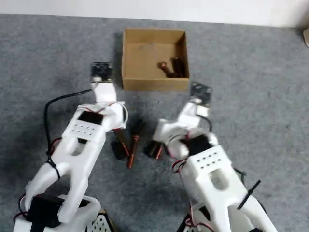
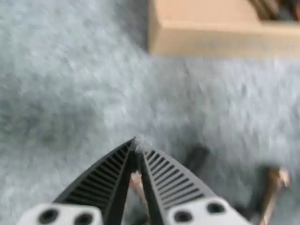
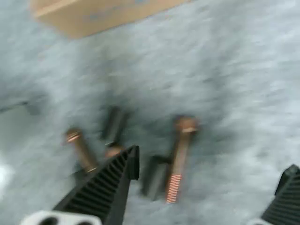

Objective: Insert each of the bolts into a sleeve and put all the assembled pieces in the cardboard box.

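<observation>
The cardboard box [image 1: 129,60] stands at the back of the grey mat, with assembled copper-and-black pieces [image 1: 173,67] in its right corner. My left gripper [image 2: 136,154] is shut above a copper bolt [image 2: 136,181], low over the mat in front of the box [image 2: 220,35]. In the high view this bolt [image 1: 121,141] slants under the left gripper [image 1: 119,137]. My right gripper [image 3: 206,185] is open above a copper bolt [image 3: 180,152] lying beside a black sleeve [image 3: 153,177]. A second sleeve [image 3: 115,123] and another bolt [image 3: 80,147] lie farther off.
On the mat between the arms lie a loose bolt [image 1: 133,151], a dark sleeve [image 1: 138,126] and another black sleeve [image 1: 118,150]. The right arm's bolt and sleeve [image 1: 154,149] lie close to them. Open grey mat stretches to both sides of the box.
</observation>
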`<state>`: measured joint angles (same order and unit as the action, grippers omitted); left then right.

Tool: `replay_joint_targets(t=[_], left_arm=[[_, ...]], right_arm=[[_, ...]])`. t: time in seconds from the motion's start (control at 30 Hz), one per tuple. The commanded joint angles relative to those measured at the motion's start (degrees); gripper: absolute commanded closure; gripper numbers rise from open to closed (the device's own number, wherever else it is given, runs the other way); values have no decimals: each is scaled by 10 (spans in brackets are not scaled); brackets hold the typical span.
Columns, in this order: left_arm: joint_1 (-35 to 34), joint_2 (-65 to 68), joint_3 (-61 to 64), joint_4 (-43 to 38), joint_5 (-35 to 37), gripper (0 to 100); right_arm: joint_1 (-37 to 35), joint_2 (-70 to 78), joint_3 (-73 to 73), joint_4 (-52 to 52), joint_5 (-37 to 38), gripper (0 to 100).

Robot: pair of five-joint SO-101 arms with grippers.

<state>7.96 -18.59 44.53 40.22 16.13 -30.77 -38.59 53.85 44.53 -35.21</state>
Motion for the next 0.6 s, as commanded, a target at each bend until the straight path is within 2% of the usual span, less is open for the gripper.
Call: replay_joint_targets(t=[0.0,0.13,0.2,0.4,0.57], left_arm=[[-1,-1,-73,85,-13,994],[-71,-1,-89,92,25,994],[-74,-1,-89,92,27,994],[3,3,-85,95,26,994],[57,0,-67,95,25,994]], right_arm=[[-65,-12,-5,-57,-18,585],[-96,-11,-2,-86,-19,585],[-95,-11,-2,-84,-18,585],[-32,-18,27,-80,-17,585],[78,-18,28,28,-17,585]])
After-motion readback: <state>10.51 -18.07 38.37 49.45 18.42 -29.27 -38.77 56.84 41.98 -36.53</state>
